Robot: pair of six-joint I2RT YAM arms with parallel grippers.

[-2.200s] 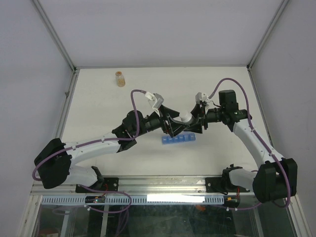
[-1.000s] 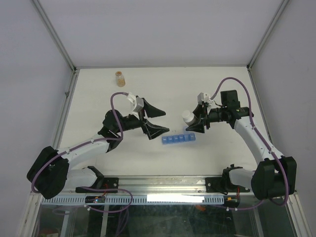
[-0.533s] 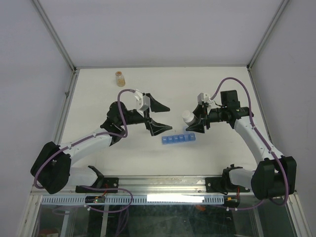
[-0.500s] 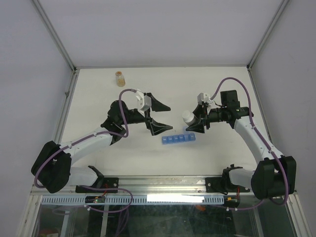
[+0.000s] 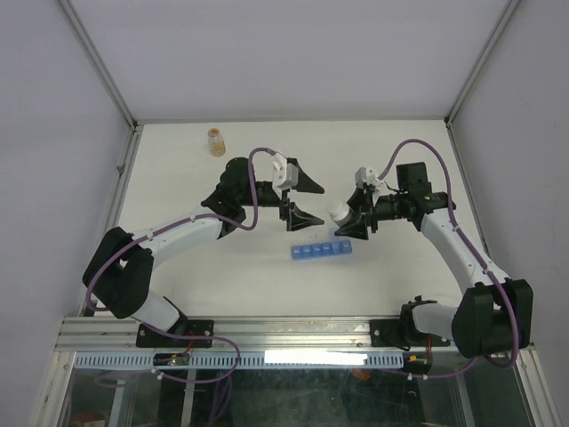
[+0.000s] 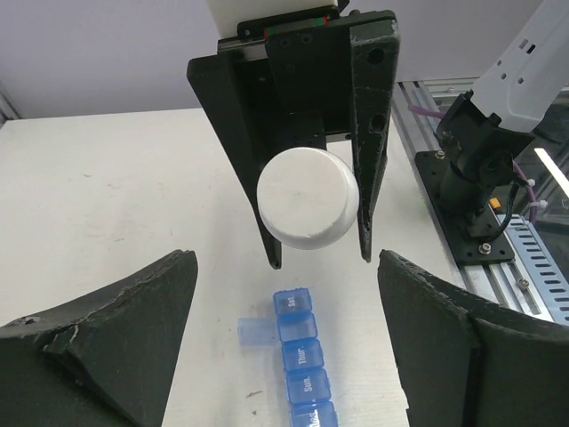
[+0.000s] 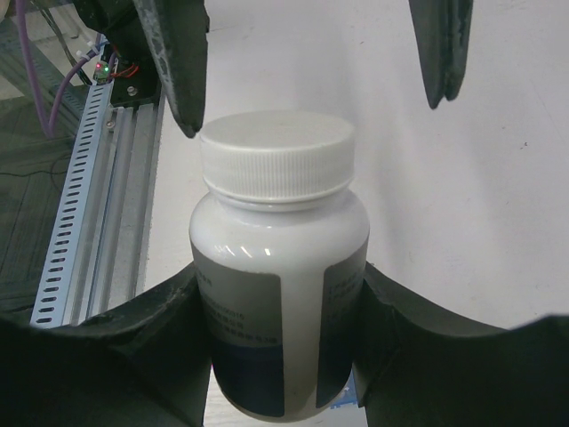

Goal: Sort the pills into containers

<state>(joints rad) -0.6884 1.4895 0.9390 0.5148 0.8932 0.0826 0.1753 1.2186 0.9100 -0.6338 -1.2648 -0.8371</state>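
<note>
My right gripper [image 5: 348, 219] is shut on a white bottle [image 7: 280, 267] with a white ribbed cap, held above the table with the cap pointing left. The containers [image 5: 321, 251] are a blue strip lying on the table just below it. In the left wrist view the strip [image 6: 300, 356] has one lid flipped open [image 6: 256, 331]. My left gripper [image 5: 307, 201] is open and faces the bottle's cap [image 6: 307, 197] from a short distance, with nothing between its fingers [image 6: 133, 329]. No pills show.
A small amber bottle [image 5: 215, 140] stands at the back left of the white table [image 5: 178, 187]. Metal frame rails [image 5: 116, 187] border the table on the left, right and front. The right arm's base [image 6: 476, 205] is visible at the front right.
My left arm has swung right and its gripper has come close to the bottle's cap, jaws a little narrower. The right gripper with the bottle has stayed put.
</note>
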